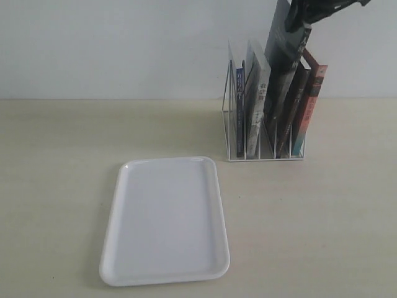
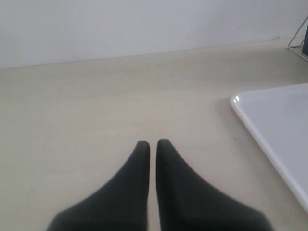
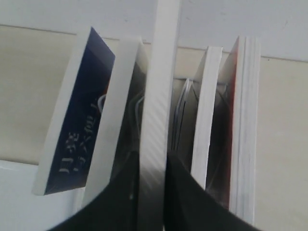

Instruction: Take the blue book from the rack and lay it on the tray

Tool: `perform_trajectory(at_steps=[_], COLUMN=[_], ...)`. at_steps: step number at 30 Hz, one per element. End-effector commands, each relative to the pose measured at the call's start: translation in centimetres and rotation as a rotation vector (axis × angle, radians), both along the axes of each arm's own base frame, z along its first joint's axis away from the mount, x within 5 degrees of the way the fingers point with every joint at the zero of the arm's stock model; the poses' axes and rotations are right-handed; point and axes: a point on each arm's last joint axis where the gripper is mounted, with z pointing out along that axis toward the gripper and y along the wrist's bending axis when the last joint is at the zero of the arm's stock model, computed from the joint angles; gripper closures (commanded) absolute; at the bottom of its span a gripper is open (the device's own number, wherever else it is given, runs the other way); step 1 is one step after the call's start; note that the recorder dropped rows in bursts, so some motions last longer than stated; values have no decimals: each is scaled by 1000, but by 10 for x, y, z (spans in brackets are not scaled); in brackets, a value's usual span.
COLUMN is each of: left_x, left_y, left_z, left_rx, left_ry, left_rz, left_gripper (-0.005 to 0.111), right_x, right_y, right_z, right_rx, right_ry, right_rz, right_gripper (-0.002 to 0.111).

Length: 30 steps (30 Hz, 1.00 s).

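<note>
The blue book (image 1: 239,112) stands in a left slot of the white wire rack (image 1: 225,127), blue spine outward. The right wrist view shows its spine with white characters (image 3: 79,130). My right gripper (image 1: 310,12) is above the rack, shut on a different, dark-covered book (image 1: 285,43) that is raised and tilted above its slot. Its white page edge (image 3: 159,86) sits between the fingers of that gripper (image 3: 153,161). The white tray (image 1: 167,217) lies flat in front of the rack, to its left. My left gripper (image 2: 153,143) is shut on nothing, low over the table beside the tray (image 2: 279,120).
More books stand in the rack: a pale thick one (image 1: 255,105), a black-spined one (image 1: 291,115) and a red-orange one (image 1: 313,99) at the right end. Beige tabletop (image 1: 310,217) surrounds tray and rack, and a white wall runs behind.
</note>
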Motion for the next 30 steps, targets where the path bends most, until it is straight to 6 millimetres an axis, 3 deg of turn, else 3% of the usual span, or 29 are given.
perform_trajectory(at_steps=[1,5,8,12,18,25,30], left_x=[0,0,0,0,0,0,0], left_y=[0,0,0,0,0,0,0], left_z=[3,3,3,3,3,3,3], left_rx=[1,1,1,1,1,1,1], left_ry=[-22,-22,-22,-22,-22,-22,-22], left_rz=[1,1,1,1,1,1,1], left_gripper=[102,102,102,102,102,102,102], right_x=[12,22,25,25,25,25,15], right_y=[2,4,5,5,5,5,3], right_z=[-20,-45,-52,-52,-52,-51,-26], right_rx=[-5,-16,-21,-30,-23,-22,-12], right_ry=[19,68,81,75,78,74,25], right_rz=[-2,-2,2,22,13,13,13], right_gripper=[108,108,108,103,69,68,68])
